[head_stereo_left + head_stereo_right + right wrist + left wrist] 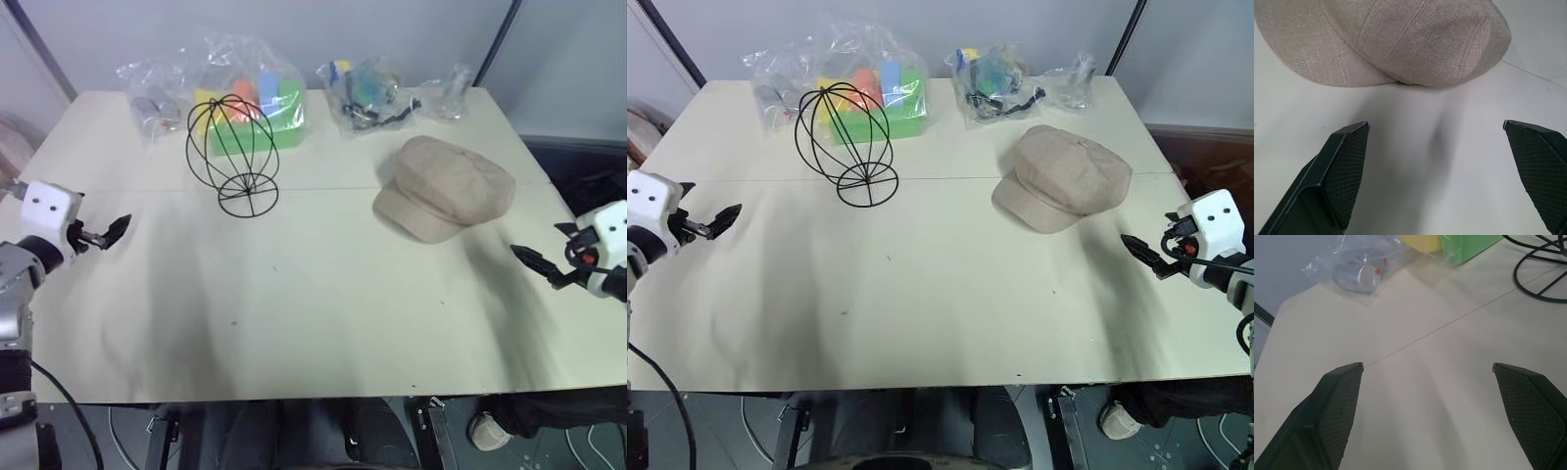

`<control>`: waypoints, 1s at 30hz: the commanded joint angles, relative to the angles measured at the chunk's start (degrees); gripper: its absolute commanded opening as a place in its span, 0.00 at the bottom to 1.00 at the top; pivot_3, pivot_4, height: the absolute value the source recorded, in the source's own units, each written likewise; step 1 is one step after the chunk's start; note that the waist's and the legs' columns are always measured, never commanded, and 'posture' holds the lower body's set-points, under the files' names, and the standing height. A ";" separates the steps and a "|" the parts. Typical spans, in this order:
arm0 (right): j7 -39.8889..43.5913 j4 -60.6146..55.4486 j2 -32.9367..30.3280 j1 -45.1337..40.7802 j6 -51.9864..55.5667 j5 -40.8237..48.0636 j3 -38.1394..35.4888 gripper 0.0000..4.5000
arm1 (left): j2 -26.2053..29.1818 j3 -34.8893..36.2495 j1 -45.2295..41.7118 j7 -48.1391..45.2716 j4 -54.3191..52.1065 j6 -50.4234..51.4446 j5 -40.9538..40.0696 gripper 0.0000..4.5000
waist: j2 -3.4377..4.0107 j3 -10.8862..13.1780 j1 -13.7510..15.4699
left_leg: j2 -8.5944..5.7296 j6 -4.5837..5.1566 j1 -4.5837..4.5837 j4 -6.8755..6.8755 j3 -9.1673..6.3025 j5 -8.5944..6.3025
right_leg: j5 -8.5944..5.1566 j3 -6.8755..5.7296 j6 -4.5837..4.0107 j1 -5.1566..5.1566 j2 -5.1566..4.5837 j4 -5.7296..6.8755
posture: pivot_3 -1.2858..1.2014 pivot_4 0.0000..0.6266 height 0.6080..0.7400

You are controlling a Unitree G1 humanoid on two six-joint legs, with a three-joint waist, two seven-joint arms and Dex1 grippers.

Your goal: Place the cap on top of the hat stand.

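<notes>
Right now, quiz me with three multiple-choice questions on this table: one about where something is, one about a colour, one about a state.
1. Where is the cap?
A. on the hat stand
B. flat on the table, on the stand's right
C. in a gripper

2. What colour is the hat stand?
A. black
B. white
C. red

3. How is the right gripper?
A. shut on the cap
B. open, holding nothing
C. shut on a bag

Answers: 1 B, the cap lies on the table apart from the stand. 2 A, its wires are black. 3 B, the fingers stand wide apart short of the cap.
</notes>
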 commanded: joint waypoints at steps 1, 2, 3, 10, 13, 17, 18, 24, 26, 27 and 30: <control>0.14 0.12 -1.24 -0.85 -1.36 -0.57 -0.39 1.00 | 1.07 1.72 -0.51 0.64 -1.52 0.00 -0.71 0.99 | 0.00 0.00 0.02 | 0.00 0.00 0.00 0.00 0.00 0.00 | 0.00 0.00 0.00 0.00 0.00 0.00 | 0.52 0.24 1.00; 0.10 0.18 -1.16 -0.97 -1.46 -0.73 -0.26 1.00 | 1.00 1.81 -0.52 0.83 -1.75 0.58 -0.83 0.99 | 0.00 0.00 0.02 | 0.00 0.00 0.00 0.00 0.00 0.00 | 0.00 0.00 0.00 0.01 0.00 0.00 | 0.52 0.24 1.00; 0.03 0.27 -1.09 -1.06 -1.58 -0.87 -0.14 1.00 | 1.01 1.85 -0.49 1.00 -1.94 1.04 -0.85 0.99 | 0.00 0.00 0.00 | 0.00 0.00 0.00 0.01 0.00 0.00 | 0.00 0.00 0.00 0.01 0.00 0.00 | 0.52 0.24 1.00; -1.10 -0.38 -0.72 -0.90 -0.67 -1.03 -0.44 1.00 | 1.68 2.92 -0.34 -0.34 -3.06 3.41 -3.14 0.99 | 0.00 0.00 -0.03 | 0.00 0.00 0.00 0.00 0.00 0.00 | 0.00 0.00 0.00 0.00 0.00 0.01 | 0.52 0.24 1.00; -1.91 -1.29 -1.76 -1.28 -1.29 -2.95 0.97 1.00 | 1.70 2.68 -0.67 -2.45 -6.54 6.22 -5.57 0.99 | 0.00 0.00 0.00 | 0.00 0.00 0.00 0.00 0.00 0.00 | 0.00 0.00 0.00 0.00 0.00 0.01 | 0.52 0.24 1.00; -2.75 -7.32 -4.44 -3.59 0.55 -6.20 5.03 1.00 | 2.92 2.52 0.46 -9.92 -17.56 15.23 -14.23 0.99 | 0.01 0.01 -0.08 | 0.01 0.00 -0.01 0.02 0.00 0.00 | 0.00 0.01 0.00 0.00 0.00 0.02 | 0.52 0.24 1.00; -3.05 -8.58 -4.97 -4.08 1.22 -6.84 5.82 1.00 | 3.38 2.59 1.01 -11.15 -19.99 17.33 -15.91 0.99 | 0.02 0.01 -0.21 | 0.01 0.00 -0.02 0.02 0.00 0.00 | 0.00 0.00 0.00 -0.02 0.00 0.03 | 0.52 0.24 1.00; -9.76 -25.43 -3.76 -9.71 13.37 -14.81 19.29 1.00 | 10.71 1.25 8.26 -24.66 -39.40 28.93 -29.18 0.99 | 0.05 0.02 -0.53 | 0.11 0.00 0.00 -0.05 0.00 0.00 | -0.02 0.04 -0.03 -0.09 0.08 0.06 | 0.52 0.24 1.00; -12.14 -29.04 -1.93 -11.98 16.60 -18.56 25.39 1.00 | 11.80 -0.35 7.94 -26.20 -42.54 30.19 -30.96 0.99 | 0.05 0.03 -0.36 | 0.12 0.00 -0.01 -0.04 -0.02 0.00 | -0.12 0.03 -0.22 -0.10 0.07 0.04 | 0.52 0.24 1.00; -13.06 -29.89 -1.01 -13.05 17.42 -20.72 28.45 1.00 | 11.89 -1.39 7.19 -26.25 -43.49 30.57 -31.29 0.99 | 0.06 0.03 -0.19 | 0.11 0.00 -0.02 -0.03 -0.01 0.00 | -0.13 0.03 -0.24 -0.09 0.08 0.02 | 0.52 0.24 1.00; -17.78 -28.48 6.21 -17.50 20.24 -26.28 37.51 1.00 | 10.51 -5.44 2.75 -25.59 -44.51 31.18 -31.99 0.99 | 0.02 0.01 0.12 | 0.03 0.00 -0.03 0.04 -0.03 0.00 | -0.15 0.02 -0.26 -0.03 0.04 -0.01 | 0.52 0.24 1.00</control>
